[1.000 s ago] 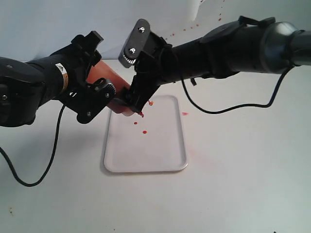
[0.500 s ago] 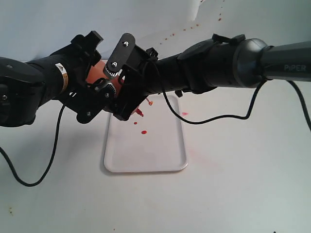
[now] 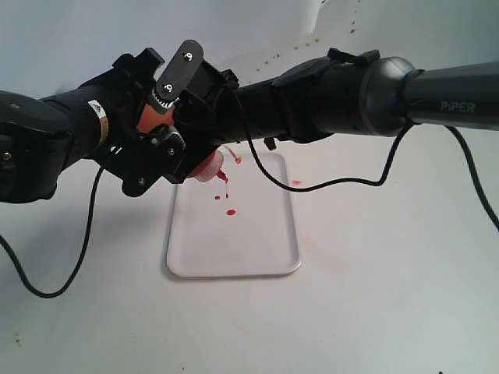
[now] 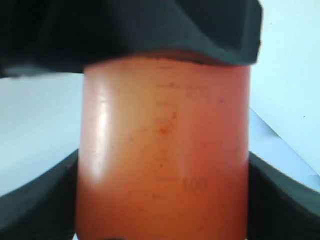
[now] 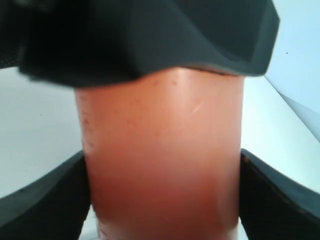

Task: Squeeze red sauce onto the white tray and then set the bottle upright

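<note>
The orange-red bottle [image 3: 207, 166] hangs tilted, its pale collar and red nozzle pointing down over the far end of the white tray [image 3: 234, 245]. My left gripper [image 3: 152, 117] is shut on the bottle's body [image 4: 162, 150], with its fingers [image 4: 35, 200] pressed to both sides. My right gripper [image 3: 187, 117] reaches across from the right and is shut on the same body [image 5: 165, 160] nearer the collar, with dark fingers [image 5: 280, 200] against its sides. Small drops of red sauce [image 3: 231, 212] lie on the tray below the nozzle.
A red smear [image 3: 296, 182] lies on the white table just right of the tray, and an orange blob [image 3: 238, 160] sits at the tray's far edge. Black cables [image 3: 54, 292] trail from both arms over the table. Small specks dot the back wall [image 3: 312, 39].
My right gripper has slid left from the nozzle end onto the bottle's body and closed on it. The collar and nozzle now show. The left gripper has not moved.
</note>
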